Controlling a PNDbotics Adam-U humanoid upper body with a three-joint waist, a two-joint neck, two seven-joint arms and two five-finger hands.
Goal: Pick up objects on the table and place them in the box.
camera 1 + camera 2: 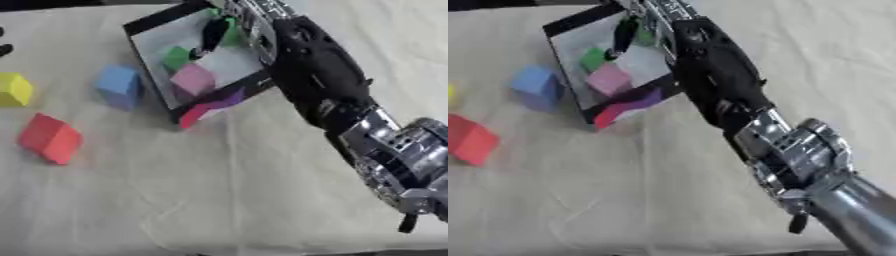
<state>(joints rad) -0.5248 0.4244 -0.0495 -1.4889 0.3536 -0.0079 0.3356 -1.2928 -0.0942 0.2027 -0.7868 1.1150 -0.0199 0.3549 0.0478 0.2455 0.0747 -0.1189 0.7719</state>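
We see the right hand (229, 25) reaching over the black-rimmed open box (149, 23); whether its fingers are apart or together we cannot tell. Below it, inside the box, lie two green foam cubes (178, 56) and a pink foam cube (193, 78). On the cloth-covered counter (219, 190), left of the box, stand a blue foam cube (119, 86), a yellow foam cube (14, 89) and a red foam cube (51, 137).

The box (154, 22) sits toward the bench's (219, 200) far edge, holding three blocks (192, 79). Left of it lie three more blocks (119, 86), spreading toward the left edge.
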